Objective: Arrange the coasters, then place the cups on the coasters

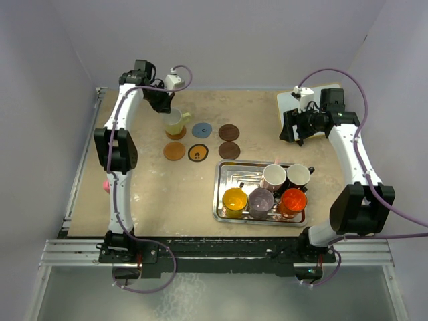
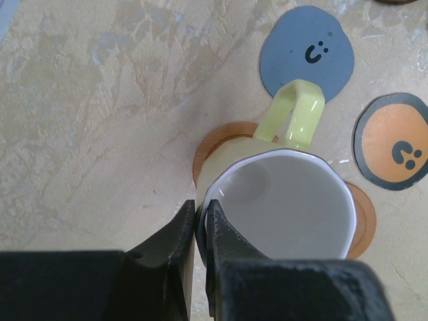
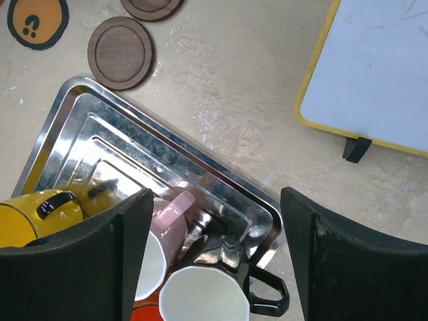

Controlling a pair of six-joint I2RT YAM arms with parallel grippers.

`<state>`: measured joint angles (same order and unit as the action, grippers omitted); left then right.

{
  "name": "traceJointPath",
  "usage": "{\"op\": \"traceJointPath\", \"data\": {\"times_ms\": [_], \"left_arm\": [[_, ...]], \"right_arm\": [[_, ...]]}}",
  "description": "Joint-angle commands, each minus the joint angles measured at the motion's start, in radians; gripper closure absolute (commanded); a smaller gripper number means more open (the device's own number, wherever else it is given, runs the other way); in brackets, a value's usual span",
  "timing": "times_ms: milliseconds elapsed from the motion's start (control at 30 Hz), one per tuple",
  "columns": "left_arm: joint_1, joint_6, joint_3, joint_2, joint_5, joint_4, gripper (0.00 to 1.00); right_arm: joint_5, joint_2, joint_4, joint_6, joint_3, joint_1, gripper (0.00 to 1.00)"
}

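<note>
My left gripper (image 2: 200,214) is shut on the rim of the pale yellow cup (image 2: 281,200), one finger inside and one outside. That cup (image 1: 177,122) is over an orange-brown coaster (image 2: 217,144); I cannot tell whether it rests on it. Laid out beside it are the blue coaster (image 1: 202,130), two dark brown coasters (image 1: 229,132) (image 1: 229,150), a second orange-brown one (image 1: 174,151) and the orange, black-rimmed one (image 1: 198,153). My right gripper (image 3: 215,200) hangs open above the tray's far right corner, over the black cup (image 3: 207,294) and pinkish cup (image 3: 164,227).
The steel tray (image 1: 224,194) also holds yellow-orange (image 1: 235,200), greyish-purple (image 1: 261,200) and orange-red (image 1: 293,200) cups. A white board with a yellow edge (image 1: 304,100) stands at the back right. A small pink bottle (image 1: 105,185) lies at the table's left edge.
</note>
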<state>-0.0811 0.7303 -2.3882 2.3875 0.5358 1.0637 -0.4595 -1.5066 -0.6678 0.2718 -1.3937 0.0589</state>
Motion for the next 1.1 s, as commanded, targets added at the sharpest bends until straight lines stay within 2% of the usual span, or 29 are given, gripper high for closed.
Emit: {"op": "traceJointPath", "data": {"times_ms": [0, 267, 500, 600, 900, 1033, 1067], "left_arm": [[0.005, 0.014, -0.066, -0.012, 0.061, -0.042, 0.97], [0.004, 0.004, -0.059, -0.003, 0.057, -0.039, 0.96], [0.004, -0.087, -0.044, -0.025, 0.028, -0.119, 0.66], [0.004, -0.140, -0.023, -0.052, 0.015, -0.155, 0.56], [0.011, -0.288, 0.079, -0.169, -0.030, -0.220, 0.47], [0.011, -0.315, 0.131, -0.238, -0.007, -0.255, 0.44], [0.011, -0.321, 0.139, -0.252, 0.006, -0.260, 0.39]], "right_arm": [[0.004, 0.012, -0.002, 0.013, -0.033, -0.008, 0.21], [0.013, 0.030, -0.002, 0.016, -0.013, -0.008, 0.21], [0.012, 0.032, -0.004, 0.015, -0.012, -0.008, 0.21], [0.010, 0.038, 0.000, 0.015, -0.006, -0.007, 0.21], [-0.002, 0.055, 0.003, 0.016, 0.009, -0.007, 0.21], [0.002, 0.065, -0.038, 0.061, 0.007, -0.021, 0.21], [0.006, 0.070, -0.056, 0.080, 0.008, -0.024, 0.21]]}}
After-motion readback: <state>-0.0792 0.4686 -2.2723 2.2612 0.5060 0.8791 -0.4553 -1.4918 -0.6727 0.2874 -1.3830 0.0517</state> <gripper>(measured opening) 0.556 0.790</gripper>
